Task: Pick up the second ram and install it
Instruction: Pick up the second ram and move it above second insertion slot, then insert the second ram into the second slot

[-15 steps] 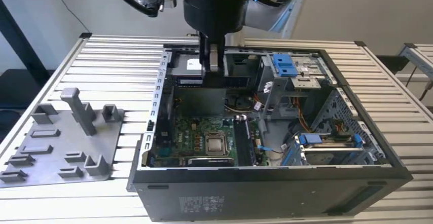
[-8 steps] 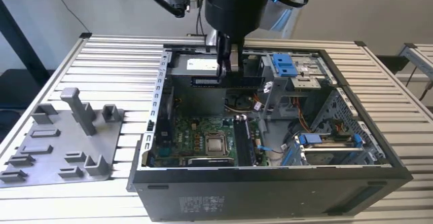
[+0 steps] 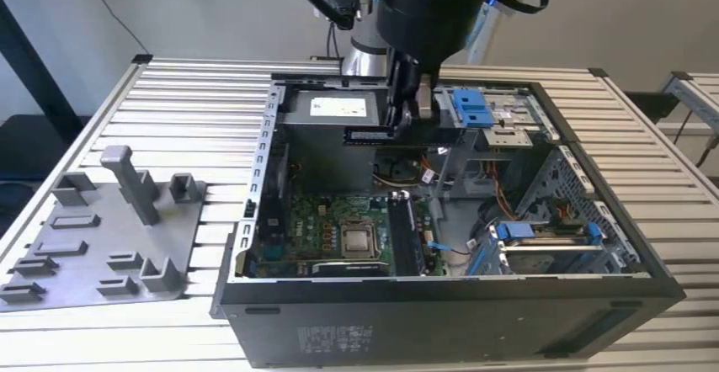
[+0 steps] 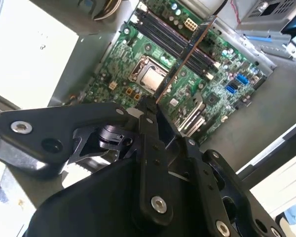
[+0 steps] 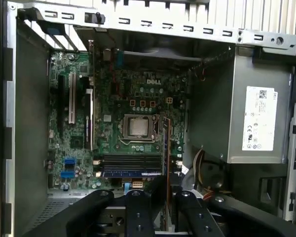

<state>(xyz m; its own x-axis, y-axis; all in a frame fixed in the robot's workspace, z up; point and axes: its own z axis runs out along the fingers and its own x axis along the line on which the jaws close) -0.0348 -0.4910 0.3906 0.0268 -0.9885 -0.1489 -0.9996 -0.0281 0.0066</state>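
So, the second ram [image 4: 184,59] is already picked up; the gripper [image 4: 149,107] has its fingers closed on the middle of it; it hangs well above the motherboard [image 5: 138,94], not touching the memory slots [image 5: 130,164]; in the exterior view you see it held level over the open computer case [image 3: 254,187]; pickup done, seating in a slot left; grey tray [image 3: 67,250] sits beside the case.

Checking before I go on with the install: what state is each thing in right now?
second ram: held in the gripper above the motherboard, not seated.
gripper: shut on the second ram.
computer case: open, side panel off.
processor: uncovered, no cooler.
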